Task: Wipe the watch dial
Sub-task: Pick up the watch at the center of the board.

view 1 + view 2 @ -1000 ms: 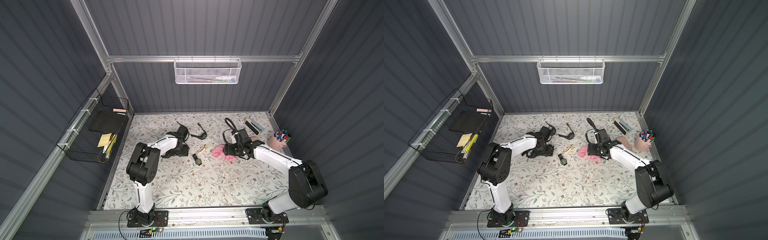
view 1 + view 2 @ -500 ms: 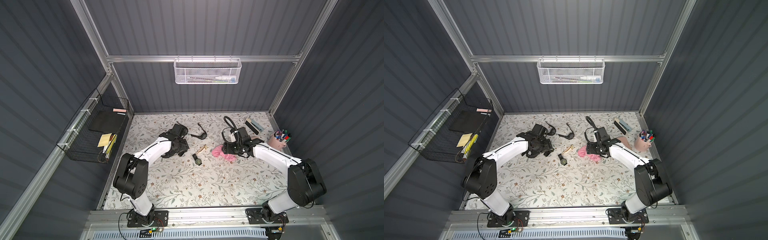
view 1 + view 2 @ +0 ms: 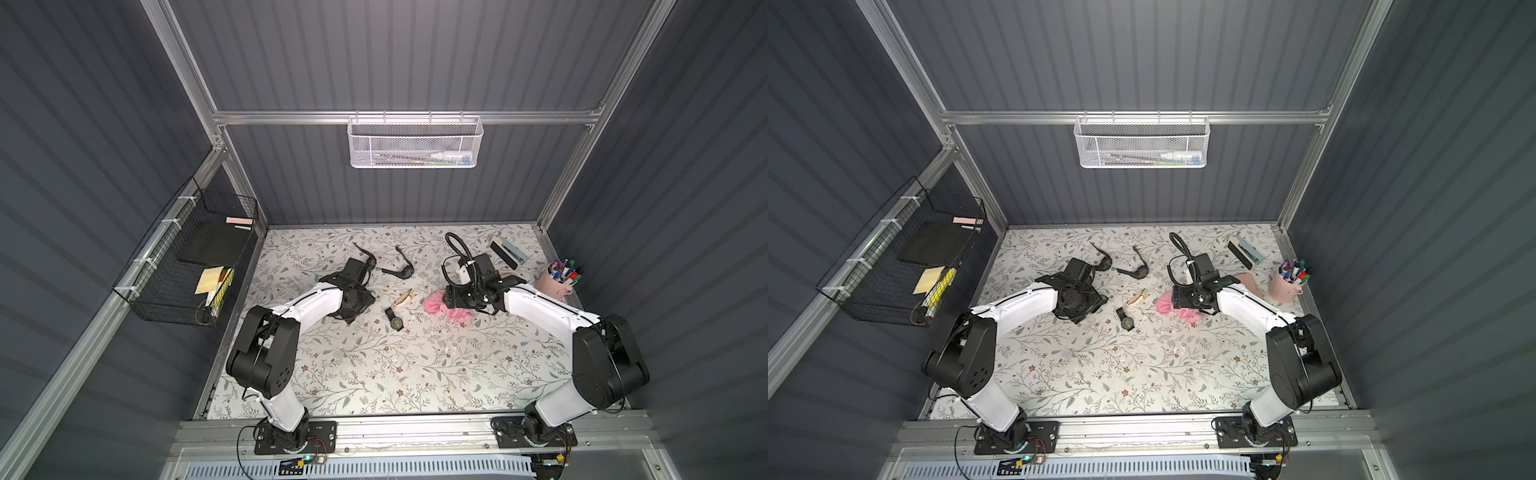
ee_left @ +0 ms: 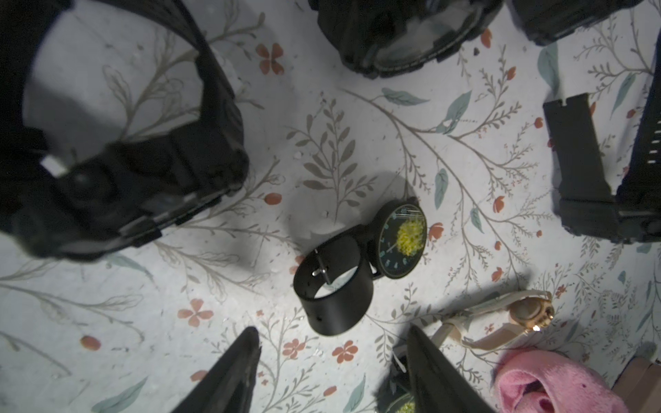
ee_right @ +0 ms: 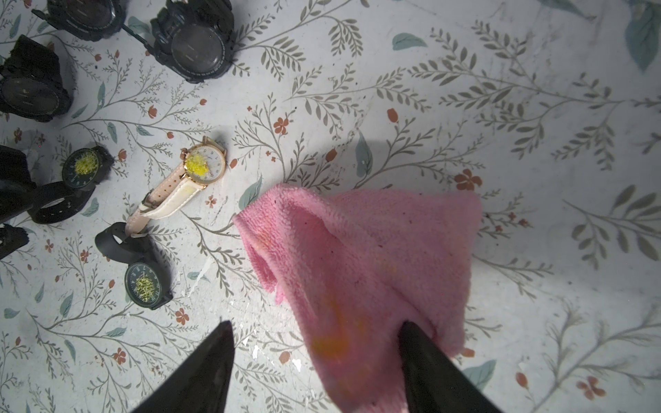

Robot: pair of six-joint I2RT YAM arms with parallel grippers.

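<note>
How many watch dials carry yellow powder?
3: cream-strapped gold watch beside the pink terry cloth; black-strapped watch at its strap end; second black watch by the left gripper. Others may be hidden.

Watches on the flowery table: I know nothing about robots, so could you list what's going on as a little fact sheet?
Surface: flowery table
Cloth: pink cloth, crumpled, yellow-stained
Right pincer: open, over the cloth's edge
Left pincer: open, empty
Dirty dials: cream-strap watch, black watch, second black watch, all with yellow grime
Cleaner dial: large black watch
</note>
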